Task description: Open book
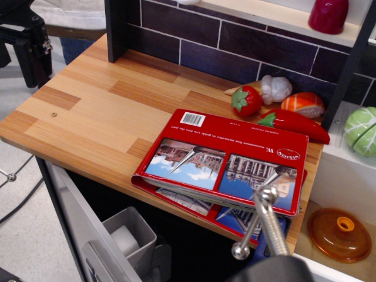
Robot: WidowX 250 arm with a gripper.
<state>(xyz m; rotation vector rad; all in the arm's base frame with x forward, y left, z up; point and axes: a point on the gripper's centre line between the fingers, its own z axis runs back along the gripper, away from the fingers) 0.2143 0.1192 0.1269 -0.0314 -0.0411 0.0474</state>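
The book (pixel 235 147) lies flat on the wooden counter (pixel 100 111), near its front right edge. Its glossy red cover shows two building photos, a white barcode and lettering. The near edge sticks out past the counter, and the cover is raised a little above the pages there. My gripper (pixel 254 222) is at the upper left of the view, away from the book. One metal part of a fixed stand is over the cover by the right photo. The other, ball-tipped part of the stand hangs lower, in front of and below the book's edge.
A toy tomato (pixel 247 101), garlic (pixel 275 88), a salmon piece (pixel 302 104) and a red chili (pixel 294 123) lie just behind the book. A green cabbage (pixel 361 130) and an orange lid (pixel 339 234) are at right. A grey bin (pixel 126 235) sits below the counter. A tiled wall rises behind.
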